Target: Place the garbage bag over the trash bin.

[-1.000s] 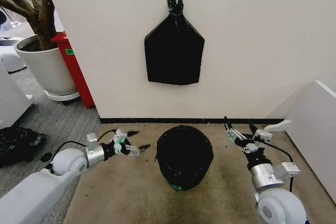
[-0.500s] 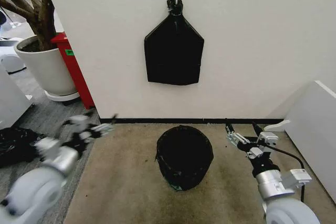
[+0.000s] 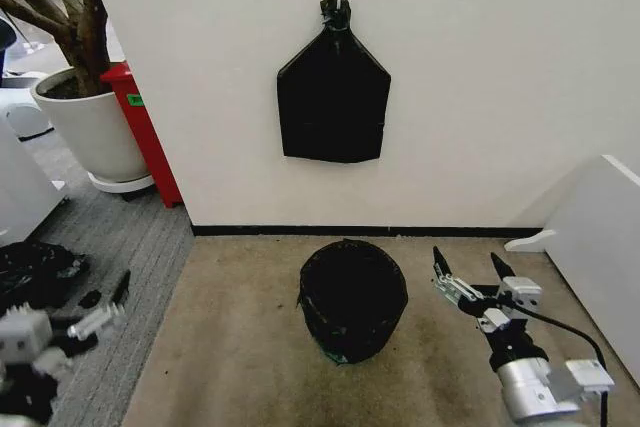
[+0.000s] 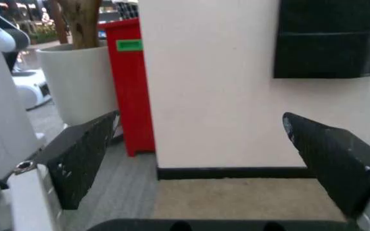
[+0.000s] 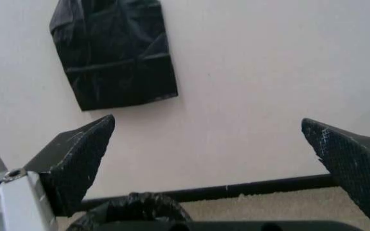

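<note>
The garbage bag (image 3: 352, 292) was drawn over the trash bin (image 3: 341, 356), which stood on the tan carpet (image 3: 250, 367) a little out from the white wall (image 3: 480, 97); black, wrinkled plastic covered the mouth and most of the wall, and just a sliver of pale greenish base peeped out low at the front. To my eye the lining looked done or nearly so, and what the step called for was a clean letting-go: hands drawn off sideways and wide, so no finger could catch the thin film and drag the rim loose, with a check that the edge sat evenly all round, since its far side could not be judged from where I stood. The right hand (image 3: 473, 275) hung to the bin's right, near but apart from it, level with the rim, its two dark fingers spread and holding nothing; from its wrist the fingers (image 5: 75, 159) framed the wall, with a lump of the bag's black rim (image 5: 133, 211) low between them. The left hand (image 3: 100, 312) was well away to the bin's left, out over the grey floor (image 3: 120, 237), fingers (image 4: 82, 159) parted and empty. On the wall above hung a flat black knotted bundle (image 3: 333, 97), and off to the left stood a red cabinet (image 3: 145, 137) and a big white plant pot (image 3: 90, 132).
</note>
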